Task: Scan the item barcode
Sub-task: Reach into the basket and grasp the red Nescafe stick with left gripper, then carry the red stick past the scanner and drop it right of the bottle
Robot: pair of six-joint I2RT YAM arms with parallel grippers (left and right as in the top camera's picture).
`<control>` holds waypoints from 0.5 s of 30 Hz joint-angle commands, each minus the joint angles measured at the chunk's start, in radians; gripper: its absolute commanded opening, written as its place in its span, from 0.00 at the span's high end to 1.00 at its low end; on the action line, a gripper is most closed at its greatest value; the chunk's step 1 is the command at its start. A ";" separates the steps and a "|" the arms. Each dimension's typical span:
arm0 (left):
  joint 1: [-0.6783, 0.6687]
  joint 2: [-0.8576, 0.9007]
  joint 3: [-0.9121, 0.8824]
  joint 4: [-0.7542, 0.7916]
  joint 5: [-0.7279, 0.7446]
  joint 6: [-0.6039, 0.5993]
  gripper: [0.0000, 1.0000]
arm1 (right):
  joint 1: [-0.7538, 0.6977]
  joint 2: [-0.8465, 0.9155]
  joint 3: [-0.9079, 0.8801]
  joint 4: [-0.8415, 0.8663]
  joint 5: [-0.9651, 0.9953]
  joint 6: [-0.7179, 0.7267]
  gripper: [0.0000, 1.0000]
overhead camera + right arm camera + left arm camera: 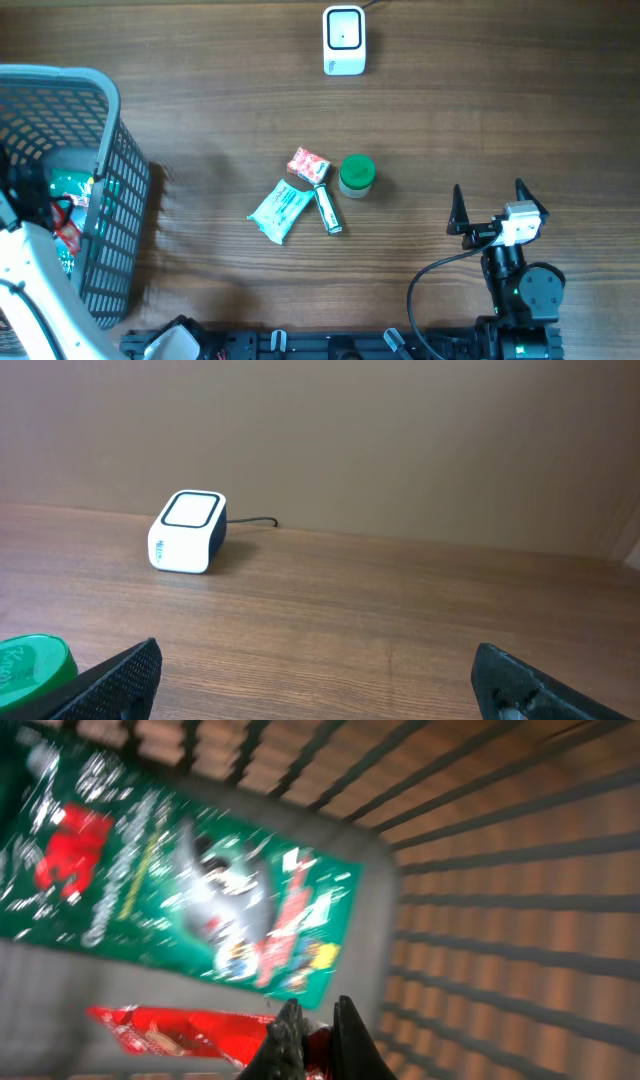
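Red packet (160,1025) is held over the basket (120,220) in the left gripper (318,1012), pressed together; right gripper (489,192) hangs spread above the counter (200,110).

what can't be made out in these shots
- Left wrist: print on the green packet, motion-blurred.
- Left wrist: red packet, cut off by the bottom edge; no barcode visible.
- Overhead: basket contents, screened by its mesh wall.
- Right wrist: green lid, cut off at the corner.
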 commanded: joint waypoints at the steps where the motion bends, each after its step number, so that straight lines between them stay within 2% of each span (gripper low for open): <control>1: 0.005 -0.104 0.161 0.005 0.007 0.032 0.96 | 0.004 -0.006 -0.001 0.003 0.010 -0.005 0.00; 6: 0.005 -0.231 0.245 0.023 0.197 0.027 0.96 | 0.004 -0.006 -0.001 0.003 0.010 -0.005 0.00; 8: -0.003 -0.291 0.245 0.057 0.365 0.000 0.96 | 0.004 -0.006 -0.001 0.003 0.010 -0.005 0.00; 10: -0.036 -0.309 0.245 0.082 0.469 -0.006 0.96 | 0.004 -0.006 -0.001 0.003 0.010 -0.005 0.00; 13: -0.136 -0.317 0.245 0.128 0.602 -0.007 0.96 | 0.004 -0.006 -0.001 0.003 0.010 -0.005 0.00; 15: -0.243 -0.313 0.245 0.150 0.610 -0.005 0.96 | 0.004 -0.006 -0.001 0.003 0.010 -0.005 0.00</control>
